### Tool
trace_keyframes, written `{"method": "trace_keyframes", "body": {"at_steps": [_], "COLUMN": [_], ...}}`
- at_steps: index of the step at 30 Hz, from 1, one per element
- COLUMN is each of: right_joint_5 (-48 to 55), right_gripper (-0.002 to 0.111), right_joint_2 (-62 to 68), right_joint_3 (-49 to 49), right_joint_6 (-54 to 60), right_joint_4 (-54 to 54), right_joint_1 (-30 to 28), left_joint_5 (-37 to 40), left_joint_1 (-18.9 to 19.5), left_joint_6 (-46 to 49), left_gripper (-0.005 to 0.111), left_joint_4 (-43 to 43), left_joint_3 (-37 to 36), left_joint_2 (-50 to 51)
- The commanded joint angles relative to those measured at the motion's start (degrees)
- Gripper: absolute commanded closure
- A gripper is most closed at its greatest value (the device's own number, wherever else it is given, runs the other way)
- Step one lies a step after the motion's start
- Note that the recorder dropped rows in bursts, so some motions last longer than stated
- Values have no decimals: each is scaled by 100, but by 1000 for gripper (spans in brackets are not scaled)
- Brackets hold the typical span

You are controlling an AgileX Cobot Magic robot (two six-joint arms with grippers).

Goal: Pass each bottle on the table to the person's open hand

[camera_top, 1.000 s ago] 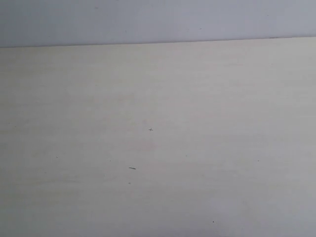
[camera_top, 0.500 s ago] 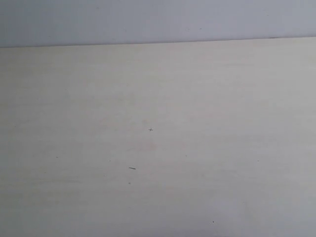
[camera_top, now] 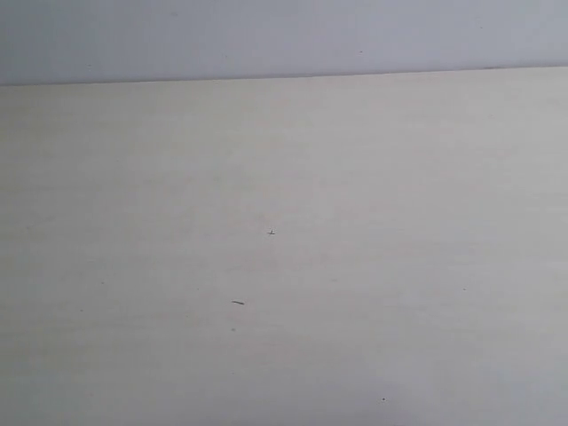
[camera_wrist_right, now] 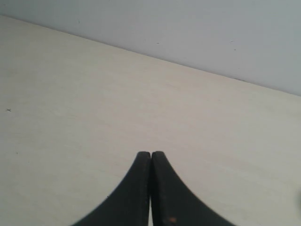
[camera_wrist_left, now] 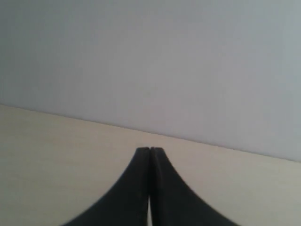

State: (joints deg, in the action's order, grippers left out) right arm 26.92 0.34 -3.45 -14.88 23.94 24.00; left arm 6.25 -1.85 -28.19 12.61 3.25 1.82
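Bottles and receiving hand out of frame, both tools pinched shut.
Over the desk (camera_top: 284,177), left tool (camera_wrist_left: 149,149) and right tool (camera_wrist_right: 151,153) are closed tip to tip with nothing between them. No bottle or open hand shows in any view, so I can't place them. Only tiny dark specks (camera_top: 238,303) on the desk, grey wall (camera_top: 266,35) beyond its far edge. My call: locate a bottle first, open wide before descending, grip the body below the cap, release only once it's seated in the palm.
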Motion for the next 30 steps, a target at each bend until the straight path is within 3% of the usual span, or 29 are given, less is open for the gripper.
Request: {"method": "trace_keyframes", "body": {"at_steps": [1, 5, 10, 30], "right_joint_5": [-13, -13, -13, -13], "right_gripper": [108, 108, 108, 108], "right_joint_2": [-34, -34, -34, -34], "right_joint_3": [26, 26, 26, 26], "right_joint_6": [-14, -14, -14, -14], "right_joint_4": [30, 15, 15, 31], "right_joint_1": [-33, -33, -33, -33], "left_joint_5": [-625, -625, -625, -447], "left_joint_1": [924, 1220, 1209, 1209], "left_joint_6": [911, 1277, 1318, 1298], "left_gripper": [107, 107, 107, 107], "left_joint_4": [-715, -822, -378, -639], "left_joint_3": [-325, -325, -325, -325], "left_joint_2": [-57, -57, -57, -57]}}
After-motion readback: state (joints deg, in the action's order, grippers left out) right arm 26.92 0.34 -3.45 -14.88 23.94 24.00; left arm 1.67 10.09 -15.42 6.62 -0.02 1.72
